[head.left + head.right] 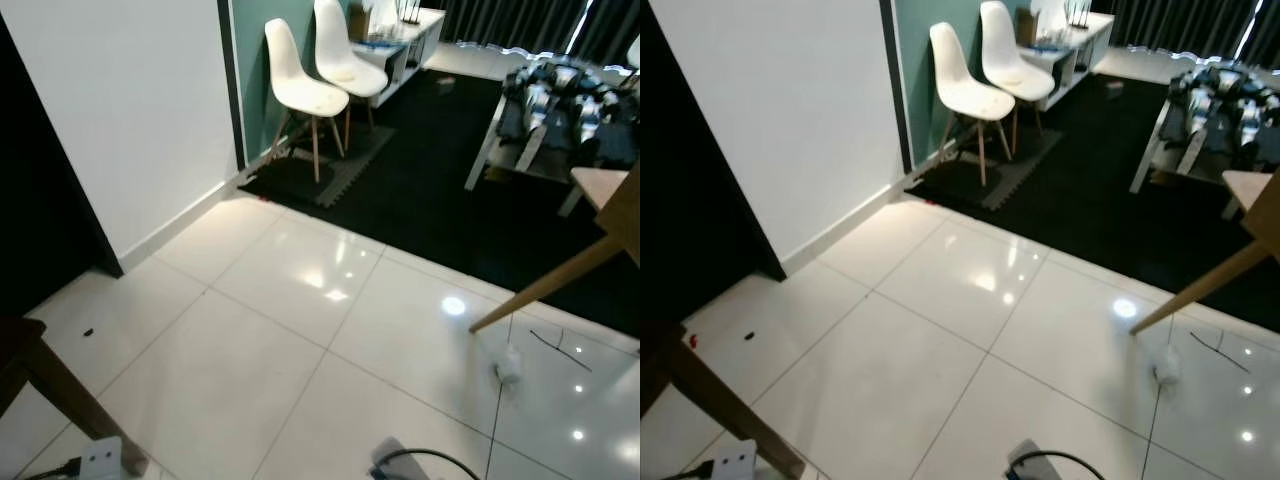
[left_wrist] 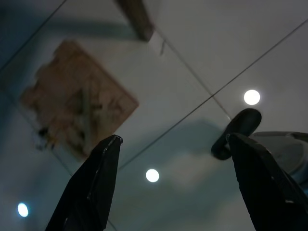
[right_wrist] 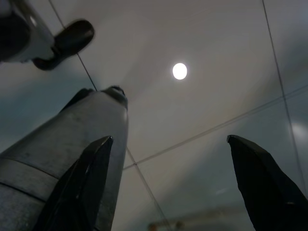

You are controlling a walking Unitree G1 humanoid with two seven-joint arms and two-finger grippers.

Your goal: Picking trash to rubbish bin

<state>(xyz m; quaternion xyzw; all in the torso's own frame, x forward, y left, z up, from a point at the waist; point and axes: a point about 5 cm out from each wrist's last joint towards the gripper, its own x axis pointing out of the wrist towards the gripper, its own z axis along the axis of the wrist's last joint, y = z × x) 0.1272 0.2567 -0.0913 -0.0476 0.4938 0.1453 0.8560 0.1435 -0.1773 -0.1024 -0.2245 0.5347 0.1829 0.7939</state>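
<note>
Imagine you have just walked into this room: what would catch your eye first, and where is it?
Two white chairs stand against the green wall at the back, on a dark mat beside the black carpet. In front of them spreads a glossy white tiled floor with bright lamp reflections, and a small white crumpled lump lies on it to the right, near a slanting wooden table leg. The left gripper and right gripper hang open above the tiles.

Tiled floor (image 1: 300, 340) lay in the foreground. Two chairs (image 1: 305, 85) stood at 12 o'clock on a mat (image 1: 330, 175) against the wall (image 1: 130, 110). A crumpled scrap (image 1: 508, 365) lay at 3 o'clock, near a slanted table leg (image 1: 560, 280). A socket block (image 1: 100, 458) sat at 7 o'clock beside another leg (image 1: 60, 390).
</note>
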